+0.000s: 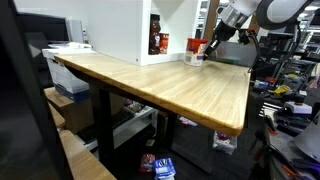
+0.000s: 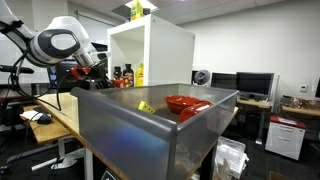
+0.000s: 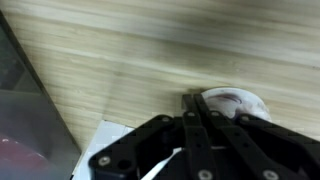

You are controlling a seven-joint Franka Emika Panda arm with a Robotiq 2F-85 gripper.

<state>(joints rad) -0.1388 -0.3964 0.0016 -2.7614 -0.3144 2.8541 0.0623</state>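
Seemingly the work stood at the contact step: the pincer was down at the table with its 2 fingers pressed together and nothing visibly between them. Its tips were at the near edge of a white disc. Whether the tips touched that edge or stopped just short of it could not be told, for the wrist view was blurred. Nor could it be told whether the disc was a lid or the rim of a cup; reddish marks showed on its face. By my judgement no grip had been made, so this read as an approach or a nudge rather than a carry. A next move would call for the jaws to part wide enough to straddle the disc. For a push, it would call for the closed tips to keep low against its edge. Either way little travel looked needed, since the disc lay right beside the tips, to their right.

In an exterior view the pincer hung over the far corner of the table, with a white cabinet beside it. In an exterior view the pincer stood well behind a grey bin holding a red bowl, and bottles stood near it. Behind the pincer in the wrist view lay part of the white cabinet.
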